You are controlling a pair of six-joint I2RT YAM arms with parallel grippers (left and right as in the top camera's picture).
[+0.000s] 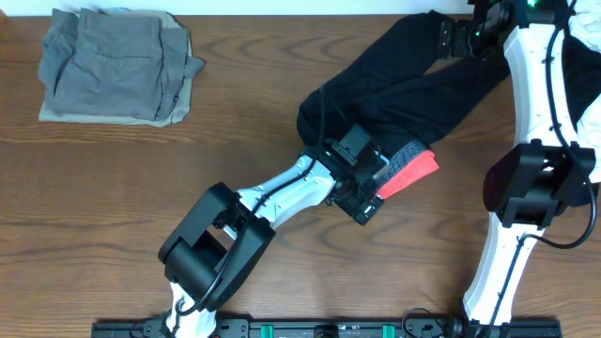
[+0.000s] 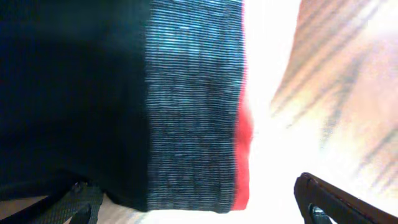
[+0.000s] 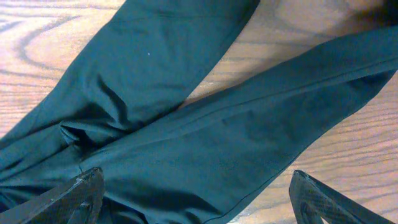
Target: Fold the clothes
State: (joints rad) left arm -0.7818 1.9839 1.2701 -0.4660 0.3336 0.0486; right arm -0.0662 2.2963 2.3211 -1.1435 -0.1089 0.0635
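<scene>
A long black garment (image 1: 413, 89) lies slantwise from the far right toward the table's middle, its two legs partly overlapping. Its heather-grey and coral-red edge band (image 1: 411, 169) is at the near end. My left gripper (image 1: 374, 183) is open right at that band; in the left wrist view the band (image 2: 193, 112) lies between and ahead of the spread fingers (image 2: 196, 204). My right gripper (image 1: 462, 38) is open over the far end of the legs. The right wrist view shows the black fabric (image 3: 205, 143) under its wide-apart fingers (image 3: 199, 196). No white logo shows.
A folded pile of grey clothes (image 1: 113, 66) lies at the far left corner. The brown wooden table (image 1: 113, 207) is bare at the left and front. A black rail (image 1: 310, 329) runs along the front edge. Something white (image 1: 587, 70) sits at the right edge.
</scene>
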